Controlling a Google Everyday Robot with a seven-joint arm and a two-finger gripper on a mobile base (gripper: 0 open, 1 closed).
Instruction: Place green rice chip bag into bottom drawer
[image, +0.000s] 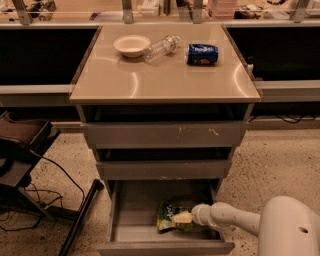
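The green rice chip bag (167, 214) lies crumpled on the grey tray of the bottom drawer (135, 212), towards its right front. The drawer is pulled out wide. My gripper (183, 218) reaches into the drawer from the right, at the end of my white arm (235, 220). Its tip is over the bag.
On the cabinet top (165, 82) stand a white bowl (131, 45), a clear plastic bottle (161, 48) on its side and a blue soda can (202, 53). The scratched upper drawer (165, 134) and middle drawer (165, 169) stick out slightly. A dark chair (20, 150) and cables are at the left.
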